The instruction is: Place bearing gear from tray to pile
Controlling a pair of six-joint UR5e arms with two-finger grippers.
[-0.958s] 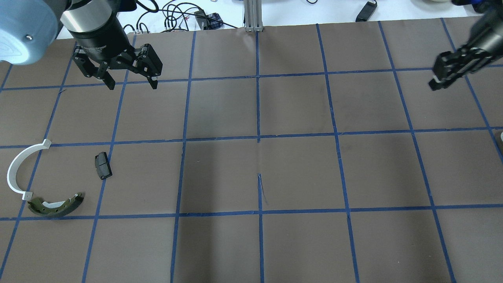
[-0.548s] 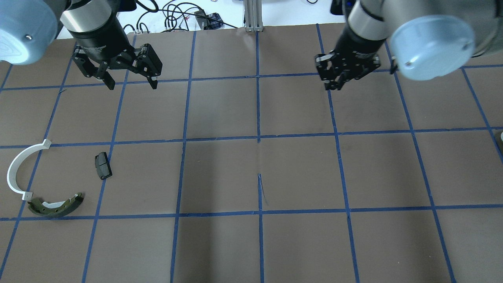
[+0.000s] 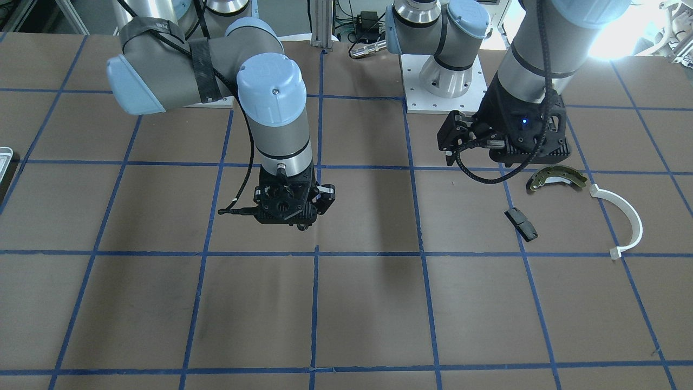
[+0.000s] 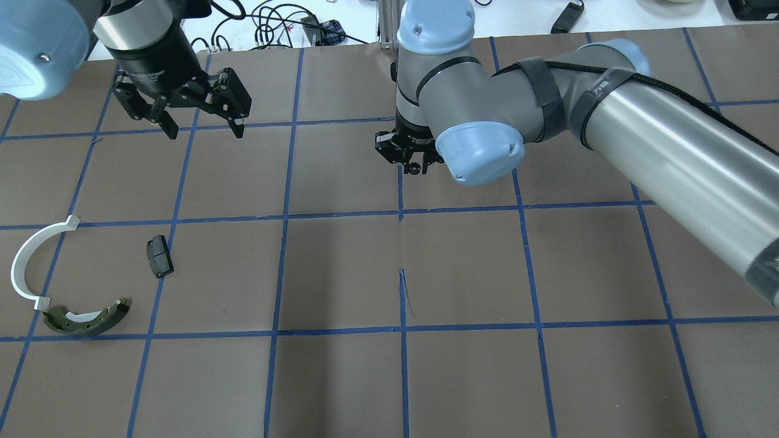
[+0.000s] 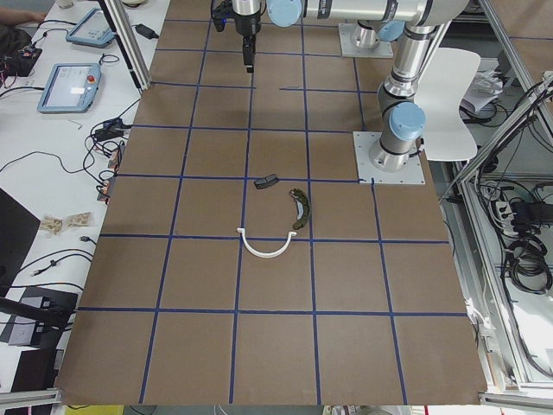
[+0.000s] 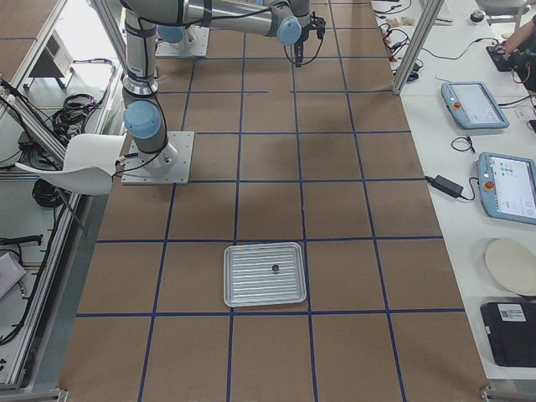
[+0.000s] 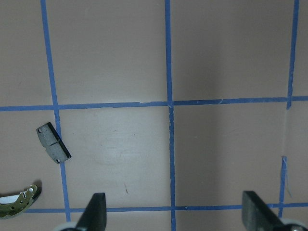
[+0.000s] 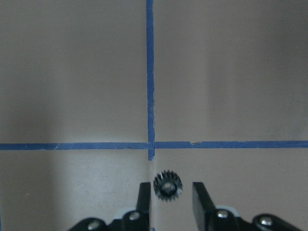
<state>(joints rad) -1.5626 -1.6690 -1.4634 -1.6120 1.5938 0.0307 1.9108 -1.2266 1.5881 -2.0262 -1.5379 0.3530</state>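
You find the gear [image 8: 167, 186] pinched between the fingertips of the right gripper [image 8: 171, 185], which is clenched on it and points straight down. In the overhead view the gear [image 4: 414, 168] hangs under that gripper [image 4: 409, 159] over the brown mat [image 4: 341, 274], just beside the middle line of blue tape [image 8: 150, 72] and close to a tape crossing. It is well apart from both the tray and the pile.

Look to the right side view for the tray [image 6: 251, 289]: it lies flat on the mat at the robot's right end of the table and holds one small dark part [image 6: 275, 268] near its middle; what that part is you cannot tell at this size. In the front-facing view only its rim [image 3: 4, 157] shows at the edge.

The pile [image 3: 557, 177] sits at the robot's left end: an olive shoe [image 4: 85, 319], a white half-ring [image 4: 27, 261] with one end just beside the shoe, and a black block [image 4: 159, 256] lying apart from both.

The left gripper [image 4: 204, 131] hovers beyond the pile with its fingers spread wide and nothing between them.
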